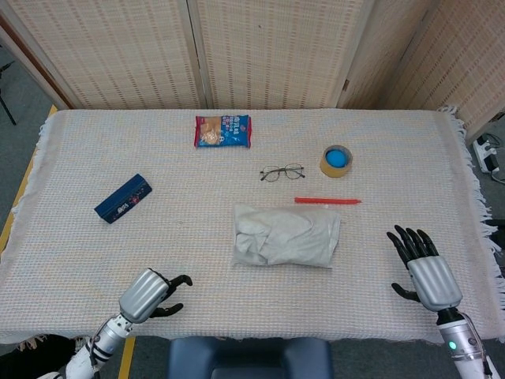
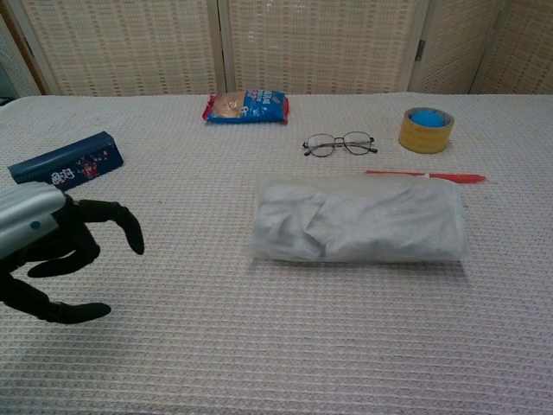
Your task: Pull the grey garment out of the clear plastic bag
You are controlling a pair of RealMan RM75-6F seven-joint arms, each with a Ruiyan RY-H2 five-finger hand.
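Woven screens stood behind the surface (image 1: 410, 150), which was draped in a pale waffle-weave cloth. Near its middle lay the clear plastic bag (image 1: 287, 236) with the grey garment (image 1: 272, 237) folded inside, untouched. Just beyond it was a red pen (image 1: 327, 200), then a pair of glasses (image 1: 282, 172), a roll of yellow tape (image 1: 336, 160), a blue snack packet (image 1: 223, 131) and a dark blue box (image 1: 123, 198). The left hand (image 1: 150, 294) hovered at the near edge, fingers loosely curled, holding nothing. The right hand (image 1: 420, 268) had its fingers spread, empty, well apart from the bag.
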